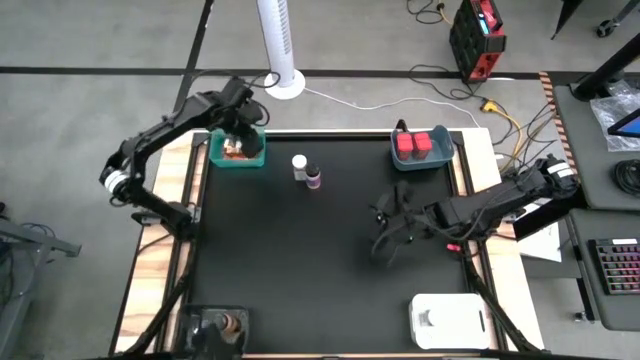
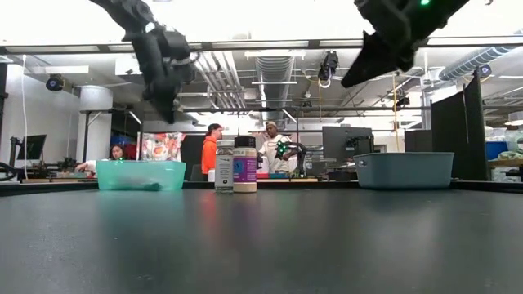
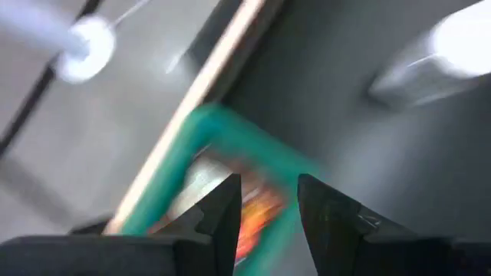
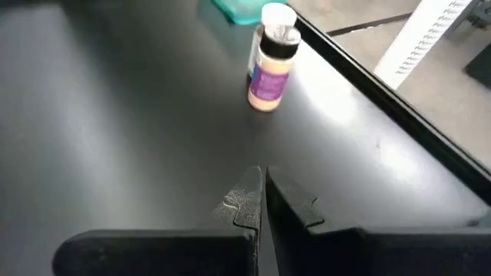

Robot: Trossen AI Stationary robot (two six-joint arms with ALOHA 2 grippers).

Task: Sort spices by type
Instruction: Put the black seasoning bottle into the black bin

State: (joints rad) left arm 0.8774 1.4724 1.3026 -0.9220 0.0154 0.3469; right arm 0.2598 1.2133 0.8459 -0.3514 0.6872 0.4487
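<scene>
We judge the next pick turns on the two bottles standing upright and touching near the far middle of the table (image 1: 300,290): the white-capped bottle (image 1: 298,163) and the purple-labelled jar (image 1: 313,179) just beside it. They lie between the two arms, a little nearer the left tool (image 1: 238,128) than the right tool (image 1: 383,248), which sits well apart from them over the table's right half. Their long axes are vertical, so a sideways approach at cap height would seem to suit.

The left tool hangs above the teal bin (image 1: 237,157) at the far left corner, its fingers (image 3: 222,211) apart with nothing between them; orange and brown packets (image 1: 235,151) lie in the bin below (the left wrist view is too smeared to tell them apart). The right tool has its fingers pressed together and empty, pointing toward the pair from across bare table.

The blue-grey bin (image 1: 420,162) at the far right holds two red boxes (image 1: 420,144). A white tray (image 1: 450,320) rests at the near right corner, well clear of any path. Nothing stands between either tool and the bottles; the risk we see is that closing on one tips its touching neighbour.
</scene>
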